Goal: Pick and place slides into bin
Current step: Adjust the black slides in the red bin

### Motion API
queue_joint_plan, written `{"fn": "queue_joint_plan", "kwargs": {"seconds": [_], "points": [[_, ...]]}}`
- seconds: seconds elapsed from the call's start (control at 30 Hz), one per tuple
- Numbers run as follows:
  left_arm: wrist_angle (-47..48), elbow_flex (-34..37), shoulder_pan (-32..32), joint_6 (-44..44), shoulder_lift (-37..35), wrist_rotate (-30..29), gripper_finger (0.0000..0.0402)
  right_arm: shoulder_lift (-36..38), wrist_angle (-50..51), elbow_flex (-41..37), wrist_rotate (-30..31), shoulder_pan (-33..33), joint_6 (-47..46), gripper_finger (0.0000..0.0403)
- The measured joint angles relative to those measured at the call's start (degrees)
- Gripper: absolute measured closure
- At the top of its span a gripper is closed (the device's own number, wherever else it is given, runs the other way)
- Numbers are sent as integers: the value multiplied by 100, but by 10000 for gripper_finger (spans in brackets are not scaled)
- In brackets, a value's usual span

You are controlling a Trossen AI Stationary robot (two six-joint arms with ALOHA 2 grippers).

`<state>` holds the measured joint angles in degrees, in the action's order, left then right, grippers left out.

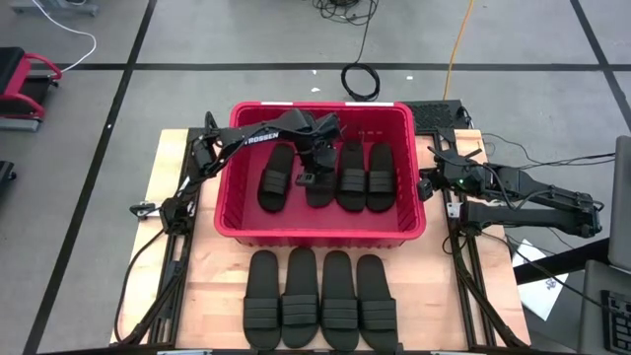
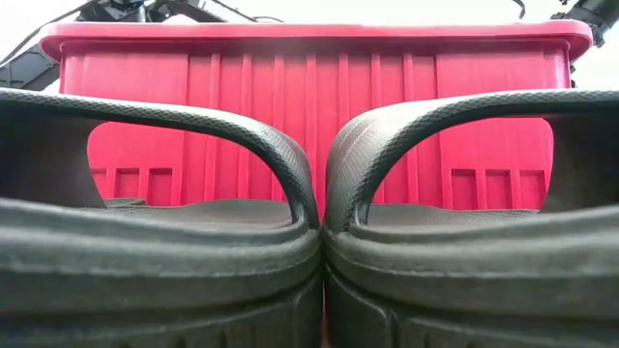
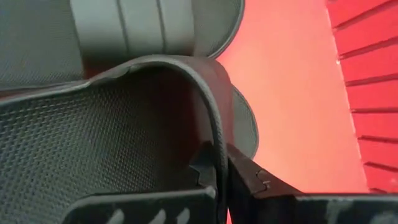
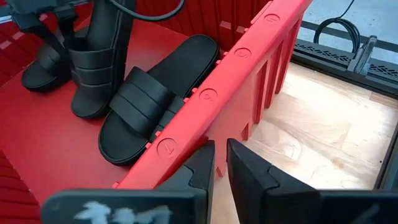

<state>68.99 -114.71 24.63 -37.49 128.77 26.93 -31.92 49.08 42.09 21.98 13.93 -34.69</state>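
Pincer, left (image 1: 309, 170): inside the red bin (image 1: 237, 212), toward its middle, clenched on the strap edge of one black slide (image 1: 317, 182). The left wrist view shows the fingers (image 3: 208, 171) pinched together with the thin strap rim between them and the bin's red floor beyond.

Bin contents, left to right in the high view: one slide (image 1: 277, 177) lying flat and slightly askew; the held slide, second in the row, partly under the arm; two more slides (image 1: 352, 176) (image 1: 382, 176) lying side by side against the right wall. Four in all, counting the held one.

Front row, on the wooden tabletop (image 1: 177, 286) before the bin: four slides abreast, touching, namely first (image 1: 262, 298), second (image 1: 300, 298), third (image 1: 339, 300), fourth (image 1: 376, 304). None of them is touched.

Pincer, right (image 1: 430, 185): just outside the bin's right wall, over the tabletop, fingers drawn nearly together on nothing. Arm waiting.

Step in hand, as a judgement: placing the fourth slide, which is at or near the bin floor but still gripped. Roughly half the task appears done.

Next move calls for: letting go of the strap, lifting clear of the neighbouring slides without dragging them, then crossing the bin's near wall to the front row.

Caution: the front row is packed tight, so a grip on one strap may disturb its neighbour. Floor space in the bin is largely taken; later slides will probably have to lie on top of those already there.
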Motion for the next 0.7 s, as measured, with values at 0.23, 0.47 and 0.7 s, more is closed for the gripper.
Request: {"fn": "queue_joint_plan", "kwargs": {"seconds": [0.23,0.47,0.7], "points": [[397,-33,-47,-245,15,112,401,2,-4,0,-16,0,40,364],[1134,-489,-103,-390,65,811,401,0,-76,4,-22,0,47,364],[995,-804,-9,-294,17,730,401,-1,-96,4,-44,0,45,364]]}}
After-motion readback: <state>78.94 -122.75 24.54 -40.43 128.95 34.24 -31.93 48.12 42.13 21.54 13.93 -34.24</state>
